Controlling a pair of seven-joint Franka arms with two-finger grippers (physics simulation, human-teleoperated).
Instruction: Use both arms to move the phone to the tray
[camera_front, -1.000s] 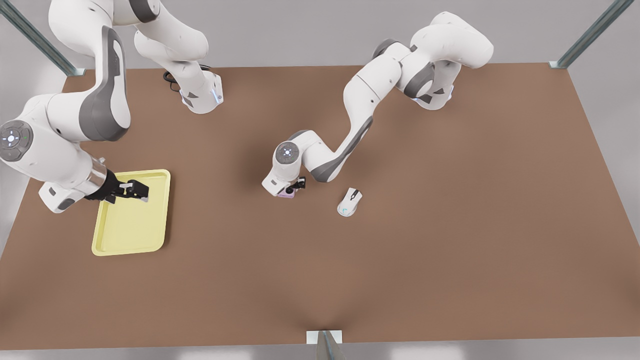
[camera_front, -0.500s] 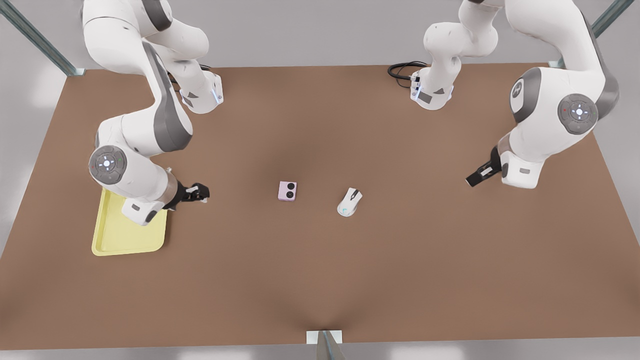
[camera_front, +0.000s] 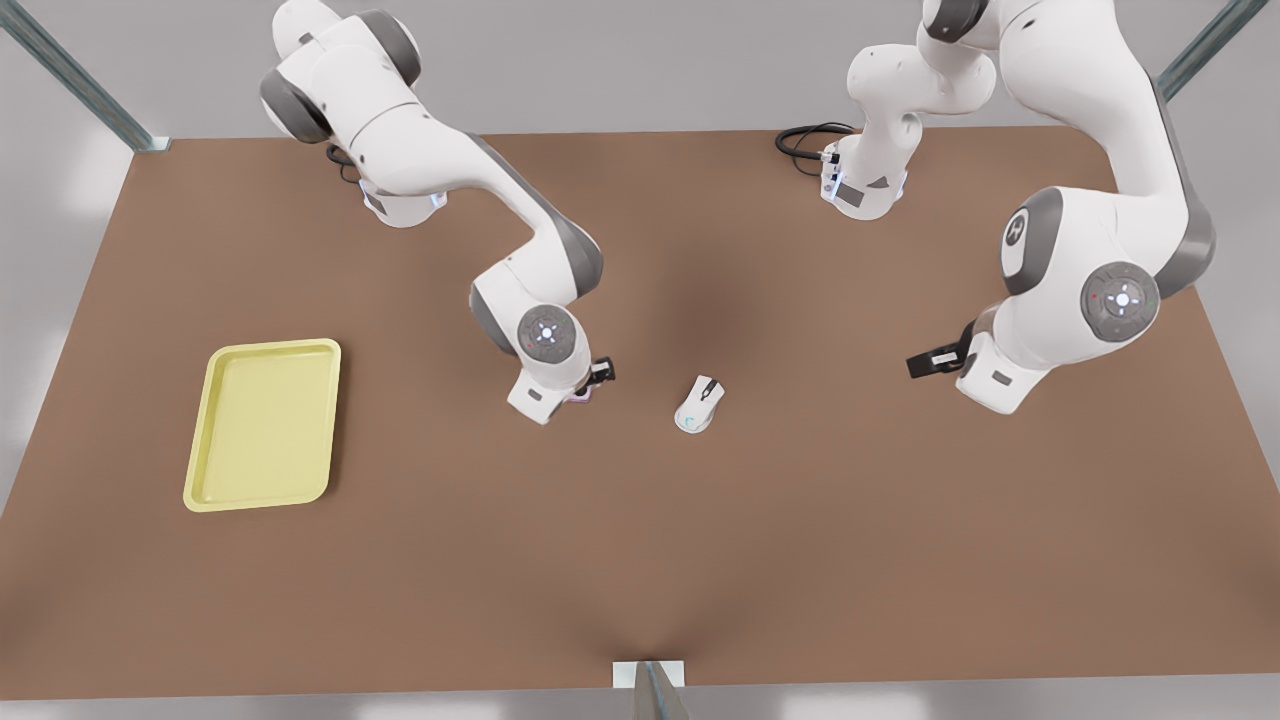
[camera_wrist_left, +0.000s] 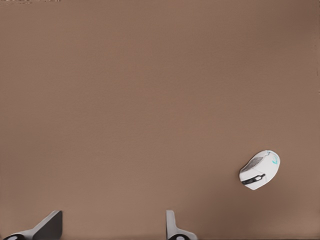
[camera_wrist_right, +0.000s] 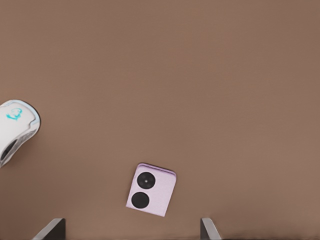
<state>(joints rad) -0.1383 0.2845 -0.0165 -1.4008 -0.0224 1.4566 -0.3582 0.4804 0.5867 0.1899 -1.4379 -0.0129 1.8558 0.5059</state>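
Note:
The pale pink phone (camera_wrist_right: 150, 189) lies flat on the table, its two black circles facing up. My right gripper (camera_wrist_right: 131, 222) hovers over it, open, with fingers spread wider than the phone and not touching it. In the front view this gripper (camera_front: 600, 372) is near the table's middle, and the wrist covers all but a pink sliver of the phone (camera_front: 578, 397). The pale yellow tray (camera_front: 262, 425) sits at the front view's left with nothing in it. My left gripper (camera_front: 920, 362) waits open at the front view's right, as its wrist view (camera_wrist_left: 112, 215) confirms.
A white computer mouse (camera_front: 698, 404) lies just to the front view's right of the phone, also seen as the mouse (camera_wrist_right: 15, 130) and the mouse (camera_wrist_left: 260, 169). A black cable (camera_front: 800, 140) coils by the far arm base. Brown table stretches all around.
The right arm swung from the tray to above the phone, now covering it. The left arm, over the phone one second ago, pulled back to the front view's right and has drifted slightly left.

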